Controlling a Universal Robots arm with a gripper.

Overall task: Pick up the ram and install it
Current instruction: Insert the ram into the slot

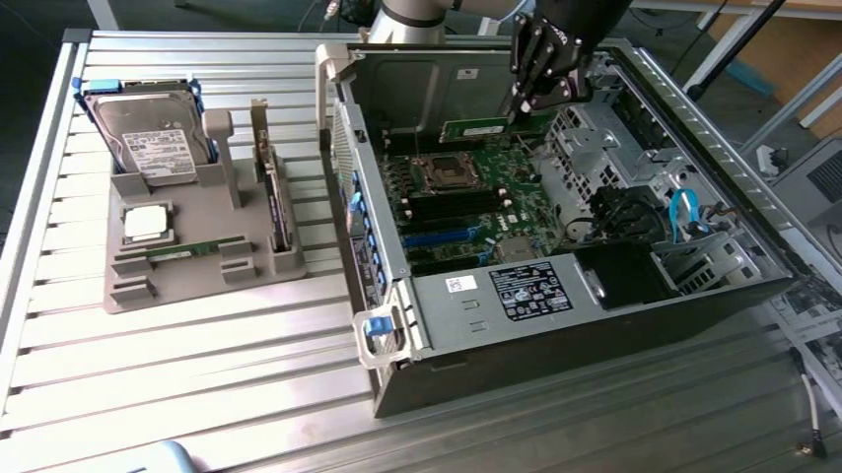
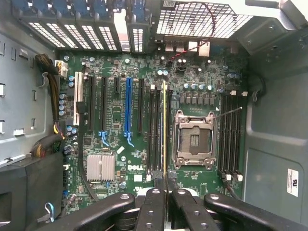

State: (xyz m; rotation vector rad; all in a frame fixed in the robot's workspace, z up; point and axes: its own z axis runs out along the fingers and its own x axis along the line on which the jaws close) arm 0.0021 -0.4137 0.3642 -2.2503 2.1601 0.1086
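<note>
Gripper (image 1: pixel 529 106) clenched on ram (image 1: pixel 478 128). Stick hangs edge-down over memory slots (image 2: pixel 156 130) beside empty CPU socket (image 2: pixel 193 139), inside open computer case (image 1: pixel 441 301).

You'll find the long, thin green ram stick (image 1: pixel 480 128) bright against the black metal gripper (image 1: pixel 524 111); edge-on in the wrist view it reads as a yellow-green line. The dark green motherboard (image 2: pixel 120 125) is striped with black slots and one vivid blue plastic slot (image 2: pixel 128 106), and its ribbed silver heatsink (image 2: pixel 100 167) shows fine parallel fins. Your pale grey plastic tray (image 1: pixel 197 281) has a second green stick (image 1: pixel 184 250) and a square silver processor chip (image 1: pixel 145 223). The silver aluminium table (image 1: pixel 158 374) is banded with long ribs.
</note>
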